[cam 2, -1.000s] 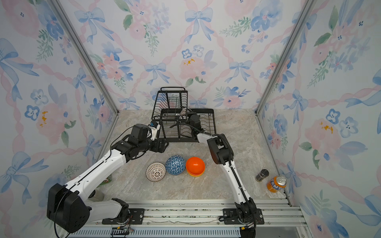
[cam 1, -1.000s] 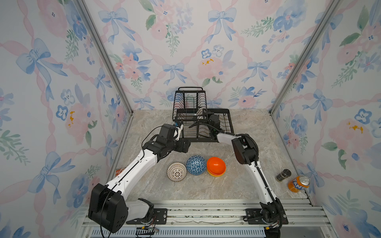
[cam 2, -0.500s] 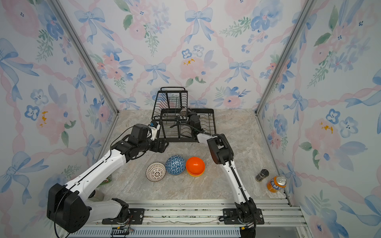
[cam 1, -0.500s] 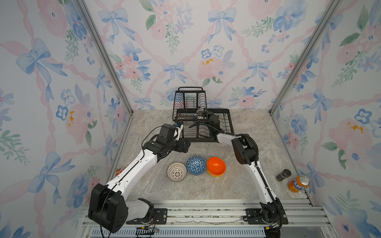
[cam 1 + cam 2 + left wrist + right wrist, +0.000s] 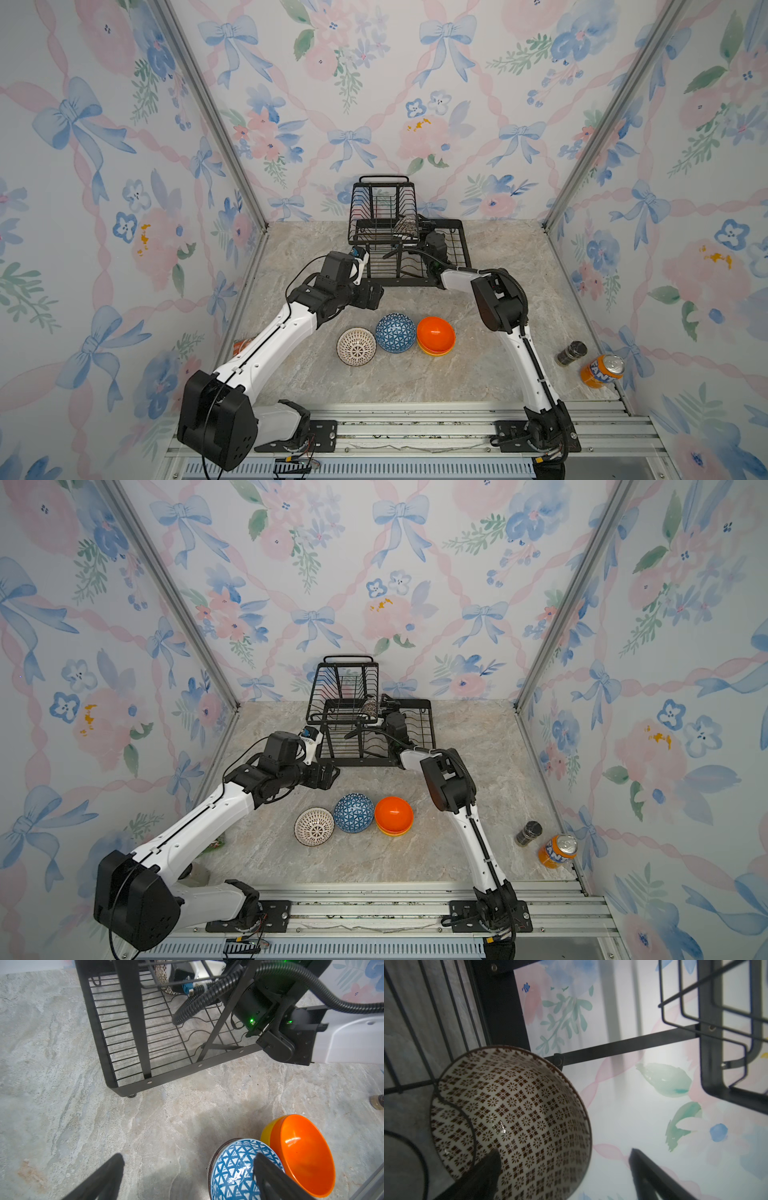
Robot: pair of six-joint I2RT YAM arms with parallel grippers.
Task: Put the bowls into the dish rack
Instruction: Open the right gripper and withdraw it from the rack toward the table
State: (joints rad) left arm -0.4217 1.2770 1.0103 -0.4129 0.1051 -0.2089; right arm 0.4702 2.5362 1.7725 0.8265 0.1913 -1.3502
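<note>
The black wire dish rack stands at the back of the table. A brown-beige mosaic bowl stands on edge inside it, under the raised basket. My right gripper is open around that bowl's rim, one finger in front of its inside and the other apart from it. Nearer the front lie a white lattice bowl, a blue triangle bowl and an orange bowl nested in a yellow one. My left gripper hangs open and empty above the table beside the blue bowl.
An orange soda can and a small dark jar stand by the right wall. A small orange object lies at the left wall, partly hidden behind my left arm. Flowered walls close in three sides.
My right gripper has opened and let go of the mosaic bowl, which stays in the rack. The left arm and the other bowls have not moved.
</note>
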